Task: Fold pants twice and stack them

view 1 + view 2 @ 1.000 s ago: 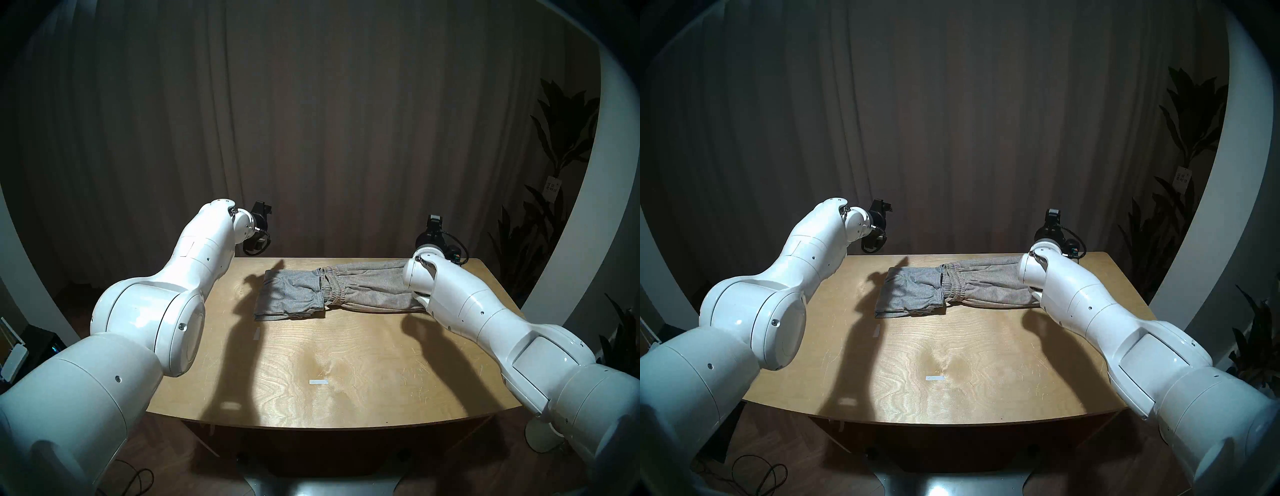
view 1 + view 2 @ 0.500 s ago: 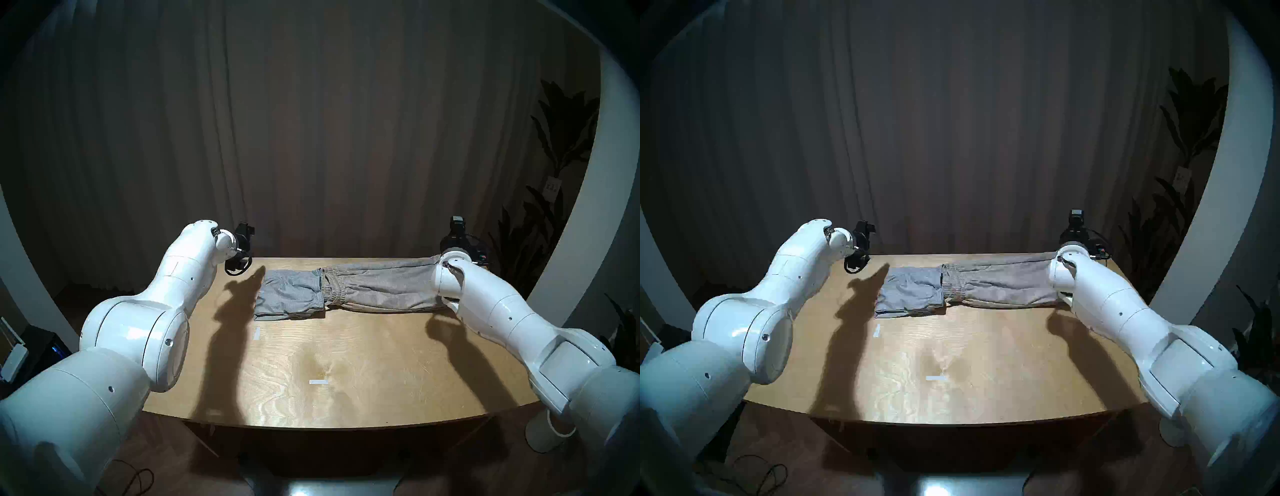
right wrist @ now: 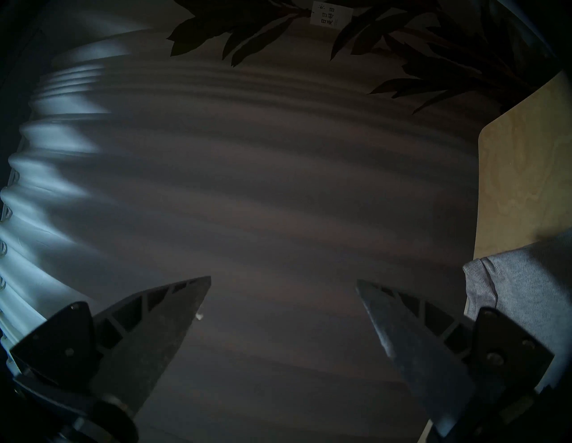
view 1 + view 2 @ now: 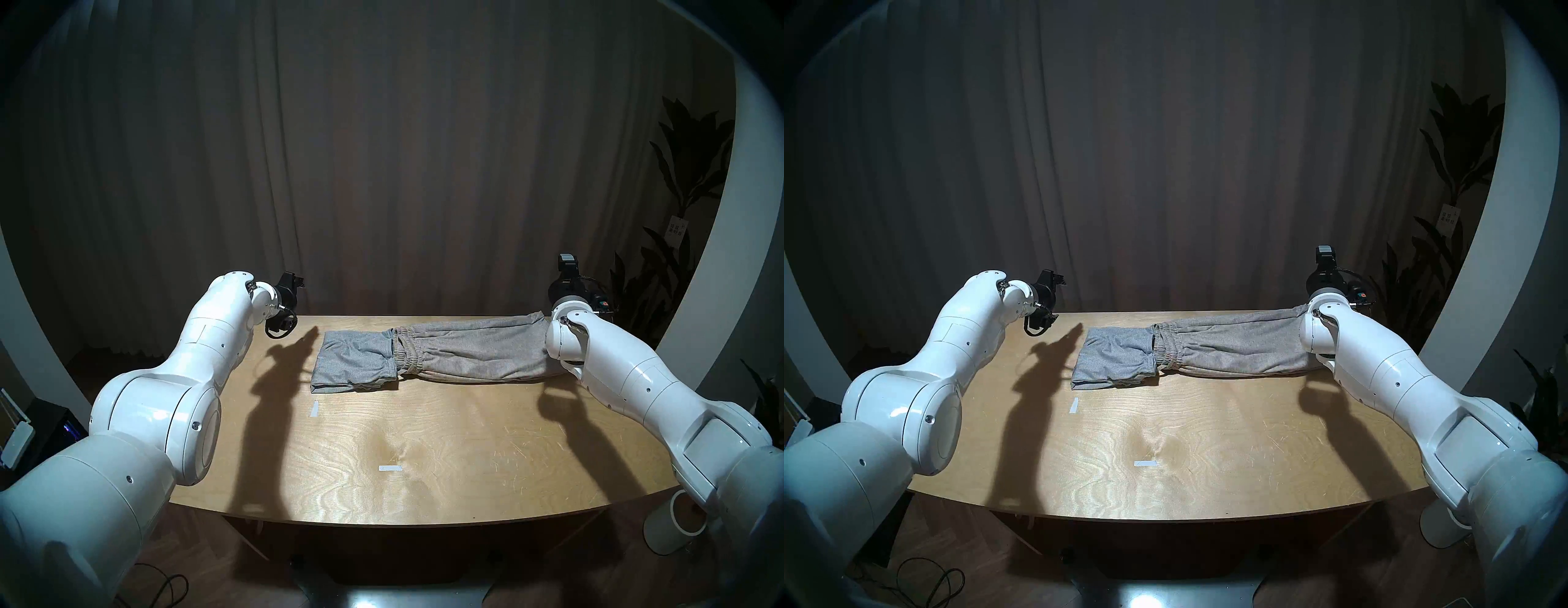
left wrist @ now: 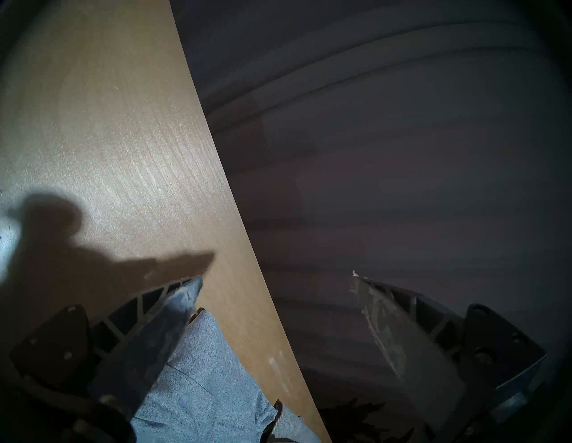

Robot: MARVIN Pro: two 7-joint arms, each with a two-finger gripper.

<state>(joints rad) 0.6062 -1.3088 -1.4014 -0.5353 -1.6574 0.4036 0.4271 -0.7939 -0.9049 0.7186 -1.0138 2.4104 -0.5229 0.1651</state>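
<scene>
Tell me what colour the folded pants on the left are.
Light cool grey folded pants, clearest in the head view.

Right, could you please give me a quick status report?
Left gripper and right gripper open, empty. Grey pants folded, overlapping beige pants' waistband; beige still stretched out. Nothing in the way.

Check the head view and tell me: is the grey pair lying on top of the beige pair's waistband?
Yes, the grey pair overlaps the left part of the beige pair, its edge lying over the gathered waistband.
</scene>
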